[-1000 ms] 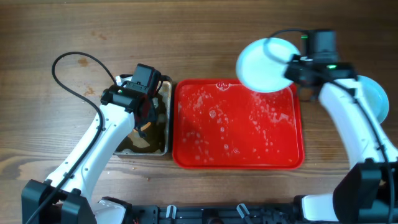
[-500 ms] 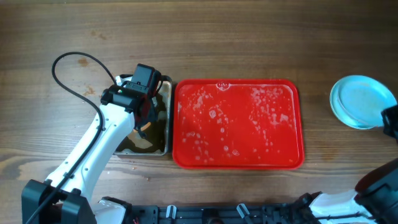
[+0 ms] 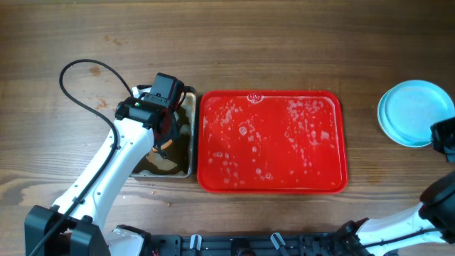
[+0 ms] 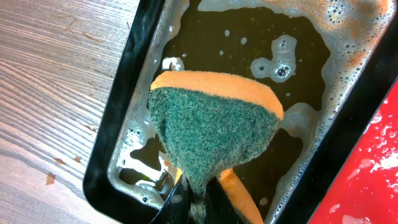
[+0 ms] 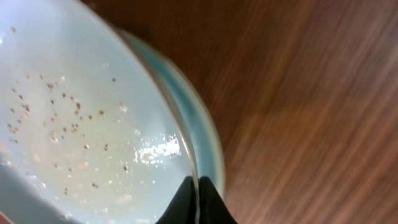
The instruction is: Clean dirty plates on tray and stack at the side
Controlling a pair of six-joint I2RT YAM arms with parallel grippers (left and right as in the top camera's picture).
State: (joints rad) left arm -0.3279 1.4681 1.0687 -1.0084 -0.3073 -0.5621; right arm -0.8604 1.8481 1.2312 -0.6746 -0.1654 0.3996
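Observation:
The red tray (image 3: pixel 271 142) lies at the table's middle, wet and foamy, with no plate on it. The pale-blue plates (image 3: pixel 414 112) sit stacked at the far right on the wood. My right gripper (image 5: pixel 198 198) is shut on the rim of the top plate (image 5: pixel 81 137), which lies over another plate (image 5: pixel 202 130); its arm shows at the overhead view's right edge (image 3: pixel 443 139). My left gripper (image 4: pixel 194 202) is shut on a green-and-orange sponge (image 4: pixel 214 118) above the dark pan (image 4: pixel 112 162).
The dark metal pan (image 3: pixel 186 121) with brownish soapy liquid stands left of the tray. A black cable (image 3: pixel 78 89) loops over the wood at the left. Bare wood surrounds the plate stack.
My right gripper carried the plate from above the tray's far right corner to the stack at the right. The left arm has not moved.

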